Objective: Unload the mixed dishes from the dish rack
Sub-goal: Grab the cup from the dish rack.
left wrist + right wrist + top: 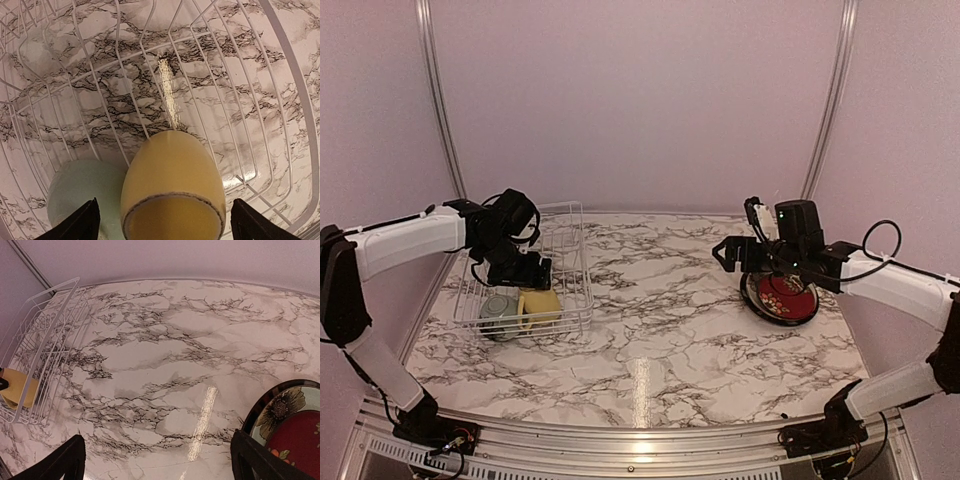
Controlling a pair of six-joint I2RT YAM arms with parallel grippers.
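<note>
Mug (542,304) beside bowl (498,312) in rack (577,250)

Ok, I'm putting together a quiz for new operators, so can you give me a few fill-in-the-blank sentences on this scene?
1. Inside the dish rack, the yellow mug lies next to a pale-green ____.
2. The right tool hovers by a dark-rimmed plate whose centre is mostly ____.
3. The left tool is above the mug, with its jaws ____ on either side of it.

Missing words: bowl; red; open.
</note>
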